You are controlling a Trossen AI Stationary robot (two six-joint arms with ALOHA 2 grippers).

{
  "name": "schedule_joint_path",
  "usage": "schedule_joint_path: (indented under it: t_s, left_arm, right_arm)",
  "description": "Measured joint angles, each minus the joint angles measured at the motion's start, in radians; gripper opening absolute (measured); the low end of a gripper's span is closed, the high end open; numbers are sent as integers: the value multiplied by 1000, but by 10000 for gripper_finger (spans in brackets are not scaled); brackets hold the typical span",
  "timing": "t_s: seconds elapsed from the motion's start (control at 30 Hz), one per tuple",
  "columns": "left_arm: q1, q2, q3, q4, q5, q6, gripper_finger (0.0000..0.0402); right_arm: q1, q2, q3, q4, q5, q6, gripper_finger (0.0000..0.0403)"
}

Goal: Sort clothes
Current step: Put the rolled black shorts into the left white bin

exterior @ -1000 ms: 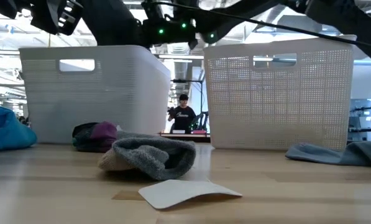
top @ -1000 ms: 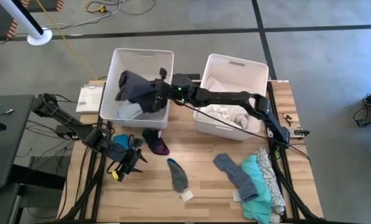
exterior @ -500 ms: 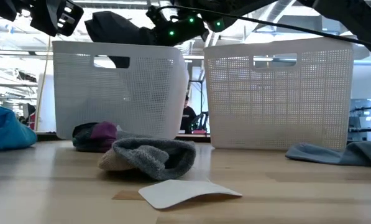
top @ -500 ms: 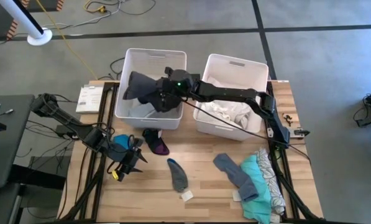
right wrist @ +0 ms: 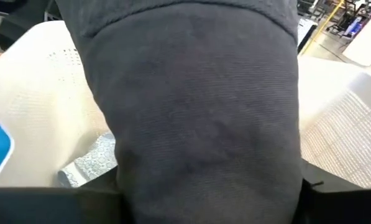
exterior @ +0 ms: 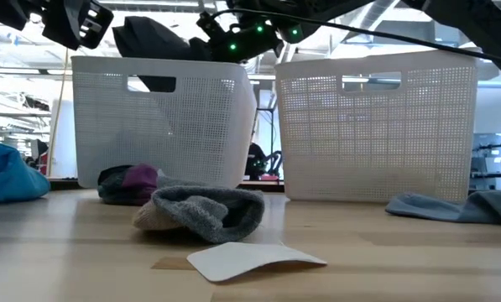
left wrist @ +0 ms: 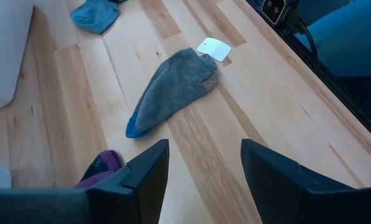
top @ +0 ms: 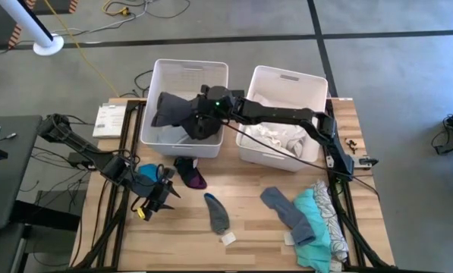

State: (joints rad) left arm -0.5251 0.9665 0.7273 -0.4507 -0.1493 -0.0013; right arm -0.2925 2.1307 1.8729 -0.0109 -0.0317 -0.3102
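From above, we have our right gripper [top: 198,123] over the left bin [top: 187,74] with a dark garment [top: 173,110]; whether it grips, we cannot tell. Socks [top: 217,212] and more clothes [top: 317,220] remain unsorted. Low down, the garment [exterior: 149,38] bulges above the rim. Our left gripper [left wrist: 201,168] waits open above the table [left wrist: 260,112].

Grey concrete floor [top: 393,68], dark seams; wooden table [top: 249,227]; black desk [top: 6,174].

Right arm: your right arm stretches across the table toward the far left.
Right gripper [top: 198,121]: it's raised, fingers hidden.
Left arm: folded low at the left edge.
Left gripper [top: 163,196]: its fingers [left wrist: 145,174] are spread apart, holding nothing.
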Motion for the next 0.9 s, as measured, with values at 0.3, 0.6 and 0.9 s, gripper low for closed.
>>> schedule_joint_path:
  t_s: [0.3, 0.6, 0.9]
  left_arm:
    - [0, 0, 0, -14, 0, -9, 195]
    - [0, 0, 0, -15, 3, -6, 195]
    - [0, 0, 0, -14, 4, 7, 195]
  right_arm:
    - [10, 0, 0, -17, -20, -1, 252]
    - [3, 0, 0, -89, -53, 27, 252]
    - [5, -8, 60, -229, -36, 22, 253]
